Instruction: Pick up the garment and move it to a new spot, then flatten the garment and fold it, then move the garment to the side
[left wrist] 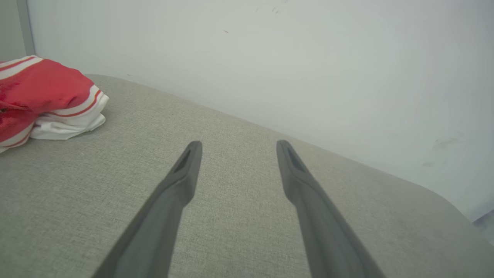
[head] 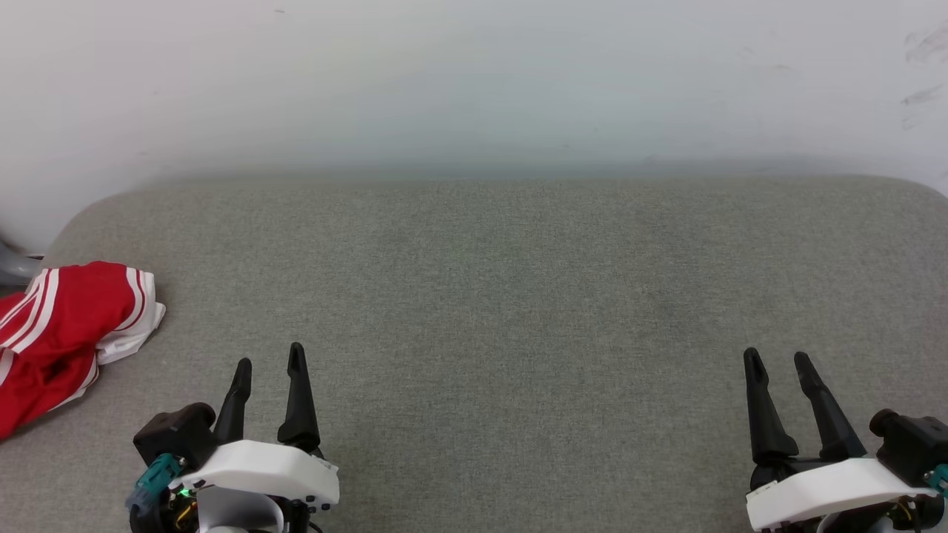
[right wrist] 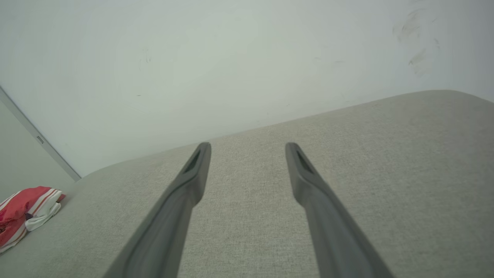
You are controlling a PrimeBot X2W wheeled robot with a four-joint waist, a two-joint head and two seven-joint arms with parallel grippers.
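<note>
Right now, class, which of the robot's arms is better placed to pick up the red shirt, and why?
Left. The shirt lies crumpled at the left edge of the grey surface, near the open left gripper; the open right gripper sits far across on the other side.

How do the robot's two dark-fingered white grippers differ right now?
The left gripper is close to the crumpled red-and-white garment; the right gripper is far from it across the grey fabric surface. The left gripper's fingers point nearly straight up the head view; the right gripper's tilt leftward. Both are open and empty.
</note>
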